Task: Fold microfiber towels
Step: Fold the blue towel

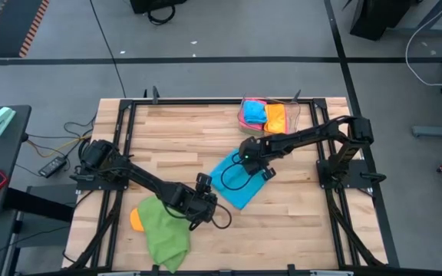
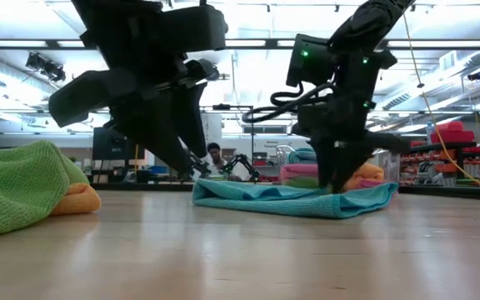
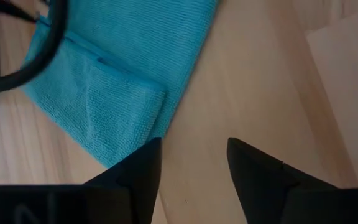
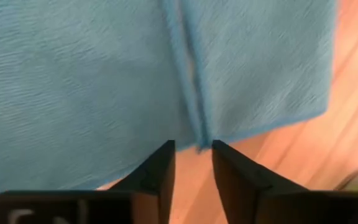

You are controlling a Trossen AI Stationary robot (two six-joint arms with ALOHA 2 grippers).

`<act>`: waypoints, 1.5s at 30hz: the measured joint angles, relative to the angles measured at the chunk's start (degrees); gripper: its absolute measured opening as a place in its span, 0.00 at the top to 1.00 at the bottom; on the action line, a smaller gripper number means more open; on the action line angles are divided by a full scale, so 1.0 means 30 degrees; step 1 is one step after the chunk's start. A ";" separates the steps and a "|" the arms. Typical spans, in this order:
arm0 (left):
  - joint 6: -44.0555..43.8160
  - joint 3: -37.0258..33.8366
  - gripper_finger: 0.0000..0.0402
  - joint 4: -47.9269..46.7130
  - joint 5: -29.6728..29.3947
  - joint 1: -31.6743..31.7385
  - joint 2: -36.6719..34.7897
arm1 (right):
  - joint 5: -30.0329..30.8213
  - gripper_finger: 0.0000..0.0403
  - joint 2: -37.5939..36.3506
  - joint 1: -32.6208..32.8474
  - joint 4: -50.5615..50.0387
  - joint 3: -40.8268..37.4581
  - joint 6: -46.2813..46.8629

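The wooden surface (image 1: 298, 207) fills the middle of the high view, with a dark arm reaching in from each side. The sky-blue towel (image 1: 236, 180) lies near its centre, partly folded, one layer doubled over another (the fold edge shows plainly in the left wrist view). At the near left edge sits the green towel (image 1: 163, 234), bunched loosely on top of an orange towel (image 1: 135, 219) that peeks out beside it. At the far edge, a clear plastic tray (image 1: 298, 115) holds a small stack of folded towels (image 1: 263, 115) in pink, blue and orange.

The left end effector (image 3: 193, 163) hangs just off the blue towel's near corner, over bare wood, its fingers (image 3: 138, 171) spread apart and holding nothing. The right end effector (image 4: 193, 162) is down at the towel's opposite edge; its fingers (image 4: 160, 165) stand slightly parted, with the hem of the blue cloth lying at the gap between them, and I cannot tell whether they pinch it.
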 joint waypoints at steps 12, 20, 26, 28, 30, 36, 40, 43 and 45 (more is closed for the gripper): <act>-0.0195 -0.0867 0.53 0.0609 -0.0015 0.1481 0.0000 | 0.0689 0.64 -0.0991 0.1922 -0.2275 0.0374 0.5128; -0.2231 -0.0860 0.54 0.0547 -0.0015 0.2157 0.0029 | 0.1979 0.66 -0.2076 0.4049 -0.0099 0.0366 0.8606; -0.4283 -0.0847 0.55 -0.0055 0.0001 0.2050 0.0371 | 0.3751 0.66 -0.2076 0.5827 0.0889 0.0359 0.9769; -0.4646 -0.0817 0.55 0.0003 -0.0036 0.2156 0.0761 | 0.4197 0.66 -0.2076 0.6235 0.1395 0.0359 1.0197; -0.4414 -0.0847 0.56 -0.0302 -0.0029 0.2268 0.1141 | 0.4543 0.66 -0.2076 0.6580 0.1917 0.0345 1.0616; -0.3627 -0.0823 0.56 -0.0077 -0.0179 0.2259 0.1577 | 0.5670 0.66 -0.2040 0.7399 0.3262 0.0337 1.2301; -0.3605 -0.0823 0.57 -0.0059 -0.0182 0.2021 0.1588 | 0.5703 0.66 -0.2033 0.7717 0.3194 0.0337 1.3219; -0.2966 -0.0772 0.59 -0.0103 -0.0189 0.1571 0.1596 | 0.5703 0.66 -0.2033 0.7827 0.3245 0.0320 1.4027; -0.2490 -0.0765 0.60 -0.0225 -0.0168 0.1234 0.1587 | 0.5708 0.66 -0.2030 0.7827 0.3818 0.0011 1.4566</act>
